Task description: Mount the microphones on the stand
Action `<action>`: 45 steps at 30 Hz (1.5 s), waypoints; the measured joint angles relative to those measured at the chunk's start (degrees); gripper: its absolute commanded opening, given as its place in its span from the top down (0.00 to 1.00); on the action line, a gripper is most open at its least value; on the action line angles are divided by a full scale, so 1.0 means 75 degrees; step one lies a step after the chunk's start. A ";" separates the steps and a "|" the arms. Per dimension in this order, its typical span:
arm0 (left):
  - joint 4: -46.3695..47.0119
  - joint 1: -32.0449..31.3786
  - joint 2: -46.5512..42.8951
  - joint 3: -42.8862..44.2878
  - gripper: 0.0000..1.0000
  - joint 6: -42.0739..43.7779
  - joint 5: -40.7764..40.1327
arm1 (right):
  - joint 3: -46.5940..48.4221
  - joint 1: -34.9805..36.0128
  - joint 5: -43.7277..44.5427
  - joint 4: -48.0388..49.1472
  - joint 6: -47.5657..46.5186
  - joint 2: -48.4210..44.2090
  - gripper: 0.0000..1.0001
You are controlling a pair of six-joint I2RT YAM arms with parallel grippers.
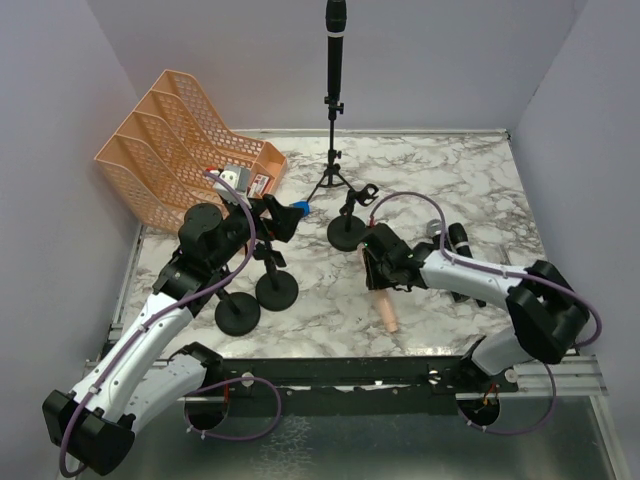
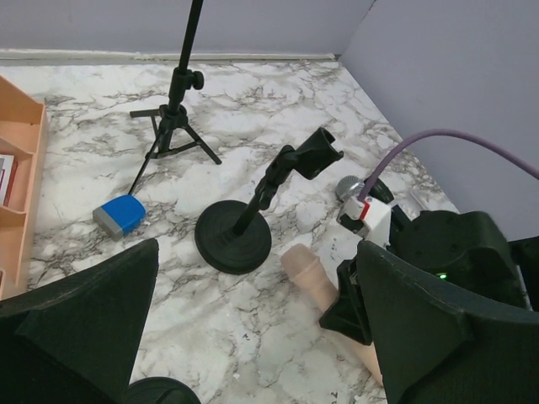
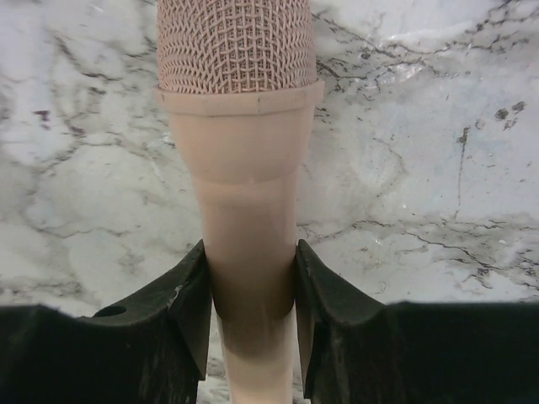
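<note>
Pale pink is the colour of the pink microphone [image 1: 388, 312], which lies flat on the marble table [image 1: 470, 180], a little right of the centre of the top view. Its mesh head points to the upper part of the frame and its tail to the lower edge. The right gripper [image 1: 378, 268] is down over its upper body. In the right wrist view the two fingers [image 3: 189, 311] press on both sides of the handle just below the head, so this gripper is closed on the pink microphone.

The left gripper [image 1: 282, 215] hangs above the table at centre left, and its jaws stand wide apart with nothing between them.

One black microphone [image 1: 335, 40] stands upright on the tripod stand [image 1: 333, 165] at the upper centre. A round-base stand [image 1: 347, 232] is just left of the right gripper, with its clip [image 2: 313, 151] tilted to the upper right. Two more round stands [image 1: 237, 312] are at the lower left, near the left arm.

At centre right, partly hidden behind the right arm, lie a microphone with a silver mesh head [image 1: 432, 230] and another black one [image 1: 460, 240] beside it.

An orange file rack [image 1: 170, 140] sits in the upper left corner, and a small blue object [image 2: 120, 214] lies near it.
</note>
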 measured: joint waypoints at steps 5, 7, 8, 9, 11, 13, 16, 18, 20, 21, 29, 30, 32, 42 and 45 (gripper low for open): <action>0.0029 0.0000 0.0000 0.0000 0.01 -0.0085 0.0224 | -0.0525 0.0003 -0.0300 0.0813 -0.0303 -0.1682 0.76; 0.0038 0.0000 0.0000 0.0000 0.01 -0.0114 0.0326 | -0.0790 0.0003 -0.0595 0.1434 -0.0402 -0.2541 0.76; 0.0067 0.0000 0.0000 0.0000 0.01 -0.0125 0.0391 | -0.0921 0.0003 -0.0723 0.1786 -0.0449 -0.2964 0.76; 0.0105 0.0000 0.0000 0.0000 0.01 -0.0143 0.0452 | -0.1026 0.0003 -0.0857 0.2159 -0.0463 -0.3331 0.76; 0.0294 -0.0003 -0.0003 0.0000 0.01 -0.0184 0.0667 | -0.1177 0.0003 -0.1084 0.3083 -0.0484 -0.3893 0.76; 0.0536 -0.0003 -0.0017 0.0000 0.01 -0.0262 0.0959 | -0.1230 0.0003 -0.1256 0.3826 -0.0484 -0.4167 0.76; 0.0839 -0.0003 -0.0023 0.0000 0.01 -0.0373 0.1419 | -0.1230 0.0003 -0.1542 0.5036 -0.0449 -0.4313 0.78; 0.1125 -0.0006 -0.0023 -0.0029 0.01 -0.0490 0.1792 | -0.1204 0.0003 -0.1705 0.5665 -0.0420 -0.4304 0.80; 0.1486 -0.0020 -0.0029 -0.0119 0.01 -0.0629 0.2171 | -0.1090 0.0003 -0.1842 0.6152 -0.0364 -0.4234 0.81; 0.1673 -0.0041 -0.0029 -0.0166 0.01 -0.0711 0.2398 | -0.0973 0.0003 -0.1915 0.6385 -0.0329 -0.4159 0.81; 0.2157 -0.0583 0.0017 -0.0256 0.02 -0.0816 0.3072 | -0.0134 0.0003 -0.2626 0.8125 0.0108 -0.3471 0.80; 0.2221 -0.0641 0.0055 -0.0256 0.02 -0.0833 0.3139 | -0.0067 0.0003 -0.2742 0.8282 0.0169 -0.3386 0.80; 0.2267 -0.0726 0.0131 -0.0256 0.02 -0.0848 0.3223 | 0.0058 0.0003 -0.2949 0.8533 0.0303 -0.3223 0.80; 0.2582 -0.0769 0.0216 -0.0446 0.29 -0.1052 0.3232 | 0.0318 0.0003 -0.3931 0.9372 0.1148 -0.2634 0.80; 0.2742 -0.0769 0.0216 -0.0501 0.42 -0.1174 0.3177 | 0.0318 0.0003 -0.4109 0.9460 0.1358 -0.2597 0.80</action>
